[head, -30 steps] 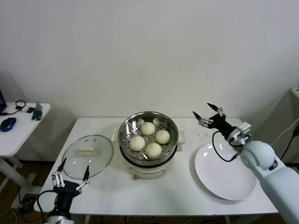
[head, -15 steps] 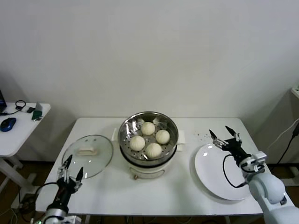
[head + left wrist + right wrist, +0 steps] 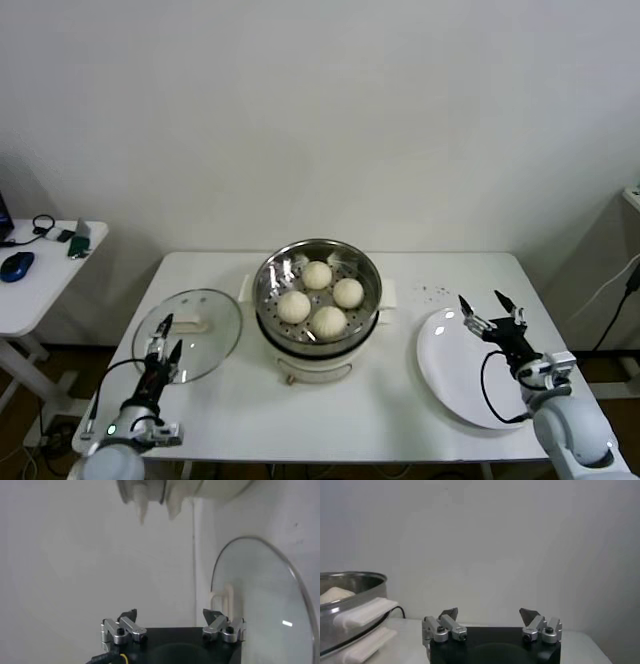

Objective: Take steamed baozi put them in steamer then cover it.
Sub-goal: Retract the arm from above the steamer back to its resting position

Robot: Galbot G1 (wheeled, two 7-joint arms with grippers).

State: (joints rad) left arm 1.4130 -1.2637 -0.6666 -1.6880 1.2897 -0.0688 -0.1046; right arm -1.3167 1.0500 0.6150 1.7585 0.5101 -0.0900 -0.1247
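Left pincer (image 3: 163, 335) released over one cover (image 3: 190, 335), right pincer (image 3: 490, 308) released; steamer (image 3: 318, 300) holds four steamed baozi (image 3: 294, 306).

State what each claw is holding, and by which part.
Nothing is held. The left claw hangs open over the near edge of the glass lid, not gripping it. The right claw is open and empty above the white plate.

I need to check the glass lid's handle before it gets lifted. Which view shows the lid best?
The head view: the whole lid lies flat beside the steamer, handle visible. The left wrist view shows only part of it; the right wrist view shows none.
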